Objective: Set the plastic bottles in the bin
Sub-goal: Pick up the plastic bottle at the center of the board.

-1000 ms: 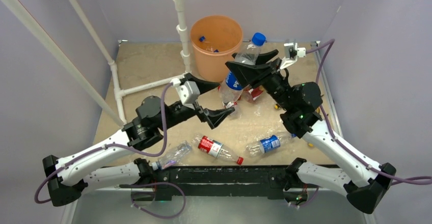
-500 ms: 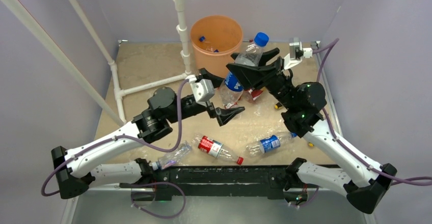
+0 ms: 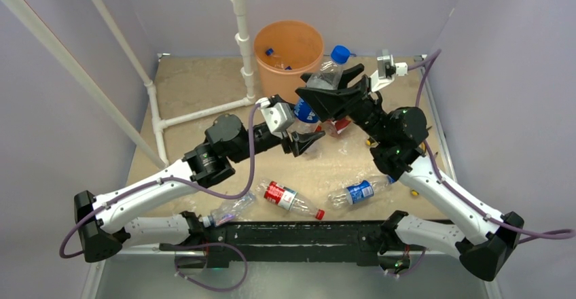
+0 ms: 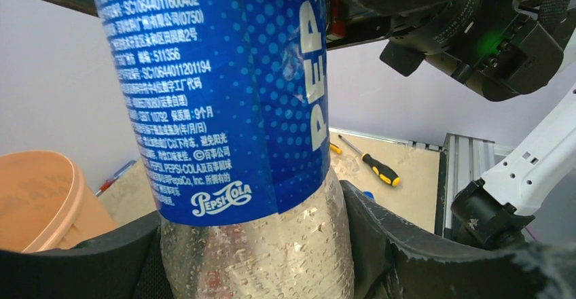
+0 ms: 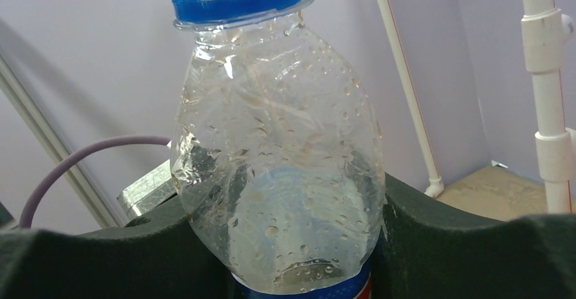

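Observation:
A clear Pepsi bottle (image 3: 309, 111) with a blue cap (image 3: 342, 54) hangs tilted beside the orange bin (image 3: 278, 90). My right gripper (image 3: 333, 92) is shut on its upper body (image 5: 278, 156). My left gripper (image 3: 303, 139) is shut on its lower end; both fingers (image 4: 407, 244) press against the clear base (image 4: 258, 251) under the blue label. On the table lie a red-label bottle (image 3: 289, 198), another Pepsi bottle (image 3: 356, 192) and a clear bottle (image 3: 231, 208). Small bottles (image 3: 272, 54) lie inside the bin.
A white pipe frame (image 3: 241, 37) stands just left of the bin, with a bar running along the table. A crushed red item (image 3: 337, 126) lies under the right arm. A yellow-and-black screwdriver (image 4: 375, 168) lies on the table toward the right wall.
My left arm reached right and forward, and its jaws went from wide open to closed on the bottle's base. My right gripper tipped the bottle slightly toward the left.

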Robot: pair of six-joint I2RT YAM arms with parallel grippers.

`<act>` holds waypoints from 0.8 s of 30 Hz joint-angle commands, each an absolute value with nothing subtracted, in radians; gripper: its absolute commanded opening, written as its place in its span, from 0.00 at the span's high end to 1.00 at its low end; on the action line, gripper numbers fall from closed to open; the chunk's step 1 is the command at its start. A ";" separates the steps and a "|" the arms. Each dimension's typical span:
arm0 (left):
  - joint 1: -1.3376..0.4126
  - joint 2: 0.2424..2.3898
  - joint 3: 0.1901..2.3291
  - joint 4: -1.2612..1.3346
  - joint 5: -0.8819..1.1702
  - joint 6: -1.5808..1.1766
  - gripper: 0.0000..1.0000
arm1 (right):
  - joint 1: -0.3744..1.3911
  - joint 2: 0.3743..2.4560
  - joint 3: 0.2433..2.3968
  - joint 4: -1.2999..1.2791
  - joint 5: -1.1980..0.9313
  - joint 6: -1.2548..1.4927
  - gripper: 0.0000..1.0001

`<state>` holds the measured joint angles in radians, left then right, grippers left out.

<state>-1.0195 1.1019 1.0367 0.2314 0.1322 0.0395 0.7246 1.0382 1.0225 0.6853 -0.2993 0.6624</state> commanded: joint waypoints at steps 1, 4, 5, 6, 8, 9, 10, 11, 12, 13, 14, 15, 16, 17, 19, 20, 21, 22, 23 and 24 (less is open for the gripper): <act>-1.022 1.087 1.081 0.263 0.149 0.052 0.82 | 0.726 1.019 1.058 0.652 -0.325 0.641 0.38; -1.022 1.066 1.041 0.299 0.128 0.045 0.86 | 0.725 1.009 1.081 0.609 -0.300 0.625 0.27; -1.022 1.065 1.043 0.288 0.126 0.048 0.86 | 0.726 1.005 1.096 0.577 -0.292 0.608 0.25; -1.022 1.064 1.047 0.269 0.124 0.054 0.87 | 0.726 0.997 1.104 0.567 -0.281 0.600 0.24; -1.022 1.056 1.046 0.234 0.108 0.062 0.89 | 0.726 0.969 1.106 0.547 -0.244 0.577 0.20; -1.022 1.049 1.036 0.233 0.099 0.065 0.90 | 0.726 0.953 1.106 0.538 -0.223 0.565 0.18; -1.022 1.043 1.024 0.239 0.091 0.067 0.90 | 0.726 0.937 1.108 0.532 -0.204 0.550 0.17; -1.022 1.036 1.014 0.244 0.086 0.067 0.91 | 0.726 0.923 1.114 0.525 -0.190 0.536 0.16; -1.022 1.032 1.008 0.243 0.083 0.069 0.92 | 0.726 0.910 1.124 0.515 -0.177 0.519 0.15; -1.022 1.031 1.004 0.241 0.081 0.072 0.92 | 0.726 0.901 1.139 0.503 -0.167 0.505 0.14; -1.022 1.032 1.004 0.235 0.078 0.074 0.93 | 0.725 0.899 1.158 0.492 -0.163 0.491 0.14; -1.022 1.037 1.004 0.225 0.077 0.078 0.93 | 0.726 0.902 1.191 0.472 -0.159 0.476 0.14; -1.022 1.043 1.006 0.213 0.078 0.082 0.93 | 0.726 0.906 1.207 0.453 -0.158 0.465 0.14; -1.022 1.050 1.011 0.201 0.081 0.083 0.93 | 0.726 0.911 1.233 0.439 -0.153 0.453 0.14; -1.022 1.059 1.018 0.184 0.098 0.081 0.94 | 0.725 0.919 1.268 0.420 -0.141 0.435 0.14; -1.022 1.061 1.020 0.180 0.105 0.082 0.94 | 0.726 0.927 1.288 0.407 -0.136 0.424 0.14; -1.022 1.064 1.023 0.179 0.110 0.081 0.94 | 0.725 0.938 1.314 0.387 -0.134 0.412 0.15; -1.022 1.064 1.027 0.173 0.115 0.081 0.94 | 0.724 0.952 1.344 0.364 -0.132 0.400 0.17; -1.022 1.065 1.032 0.169 0.118 0.082 0.94 | 0.725 0.968 1.370 0.336 -0.132 0.388 0.18; -1.022 1.065 1.037 0.167 0.119 0.084 0.94 | 0.726 0.982 1.396 0.315 -0.134 0.378 0.20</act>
